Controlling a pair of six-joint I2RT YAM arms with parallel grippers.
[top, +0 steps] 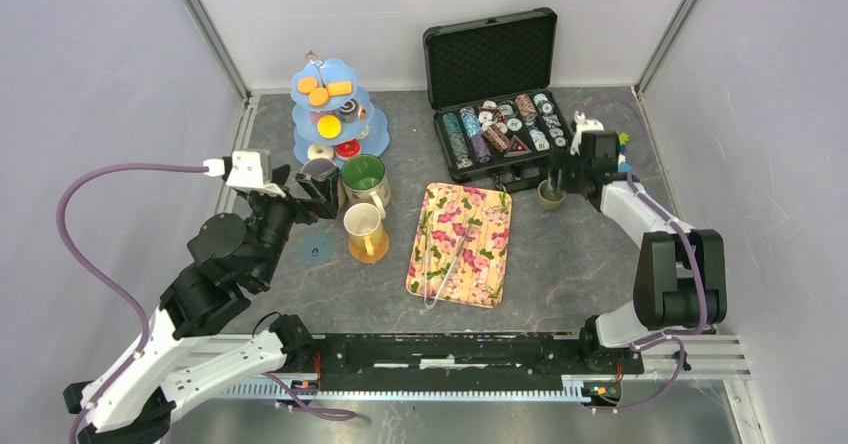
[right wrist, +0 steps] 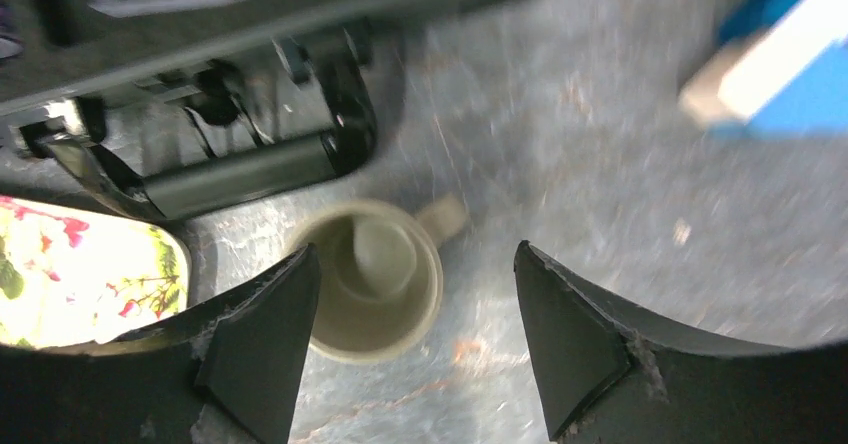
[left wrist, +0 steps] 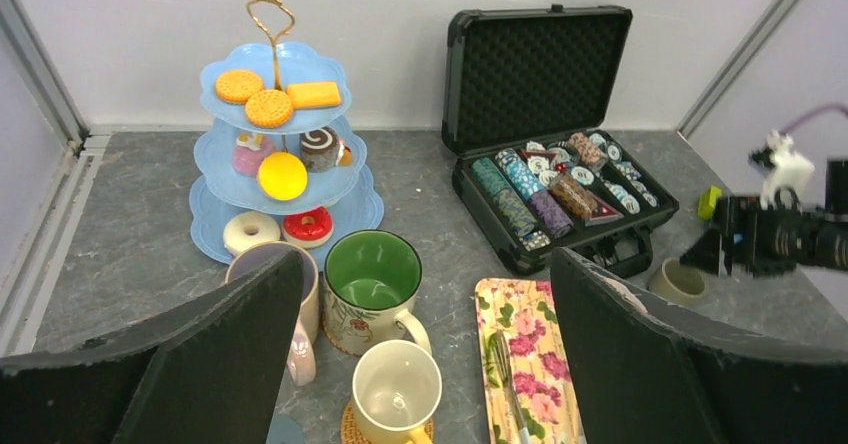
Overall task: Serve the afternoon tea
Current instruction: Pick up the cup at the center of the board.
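Closest to the lens, the right gripper hangs spread wide with nothing in it. Its two dark fingers frame a small beige mug that stands on the desk toward the right edge, just in front of the open poker-chip case. The mug is upright, long axis vertical and mouth up. Its handle seems to point toward the far right corner, though the wrist picture is blurred. The mug sits off-centre, hard by the left-hand finger, so a straight descent could land that finger on the rim and tip or skid the mug. The case's carry handle, close by, is another thing to snag. The left gripper is likewise released and empty, near the left edge on the near side of the lilac mug, green-lined mug and yellow mug; a careless swing there could knock them over. Donuts and biscuits sit on the blue tiered stand at the far left corner.
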